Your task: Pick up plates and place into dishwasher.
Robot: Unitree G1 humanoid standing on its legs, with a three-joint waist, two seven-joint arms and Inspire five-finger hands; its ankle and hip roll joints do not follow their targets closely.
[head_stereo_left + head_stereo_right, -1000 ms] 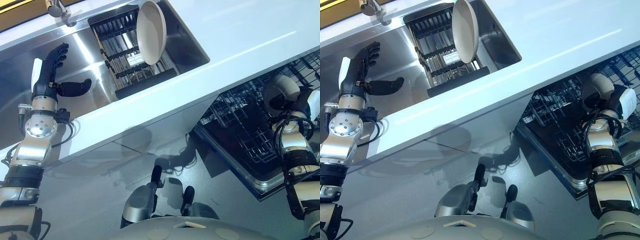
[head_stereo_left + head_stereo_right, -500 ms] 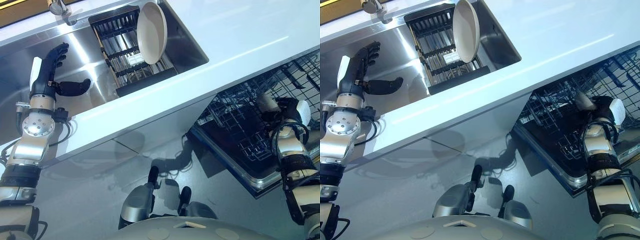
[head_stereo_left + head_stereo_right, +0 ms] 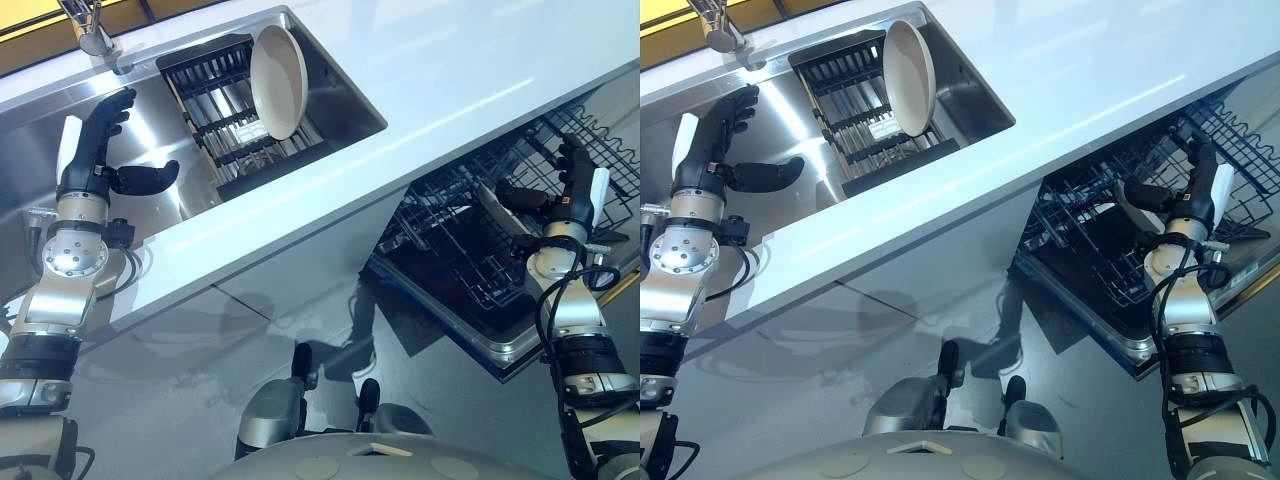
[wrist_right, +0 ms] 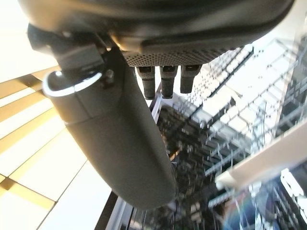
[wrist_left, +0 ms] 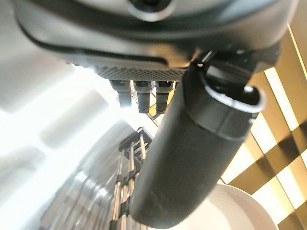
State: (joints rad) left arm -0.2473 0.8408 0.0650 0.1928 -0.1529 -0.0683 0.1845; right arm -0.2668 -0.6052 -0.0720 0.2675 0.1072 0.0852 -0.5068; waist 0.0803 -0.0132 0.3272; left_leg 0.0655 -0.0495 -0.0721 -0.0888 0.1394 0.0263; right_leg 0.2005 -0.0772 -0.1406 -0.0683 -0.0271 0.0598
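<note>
A cream plate [image 3: 278,80] stands on edge in the black dish rack [image 3: 205,95] inside the steel sink [image 3: 345,95]. My left hand [image 3: 92,155] is open over the sink basin beside the rack, thumb out; its wrist view shows the thumb [image 5: 192,158] with that plate [image 5: 240,211] beyond. A second plate [image 3: 497,212] stands tilted in the dishwasher's wire rack [image 3: 450,250]. Just to its right, my right hand [image 3: 572,192] is open with fingers straight, touching nothing. The right wrist view shows this plate's rim [image 4: 261,165] among the rack wires [image 4: 225,120].
The white counter [image 3: 480,60] runs diagonally between the sink and the pulled-out dishwasher rack below it. A faucet [image 3: 88,28] stands at the sink's far left corner. The open dishwasher door [image 3: 480,335] juts out under the rack.
My right hand let go of the plate it held in the dishwasher rack, opened and rose. The left hand stayed put; the whole picture shifted slightly.
</note>
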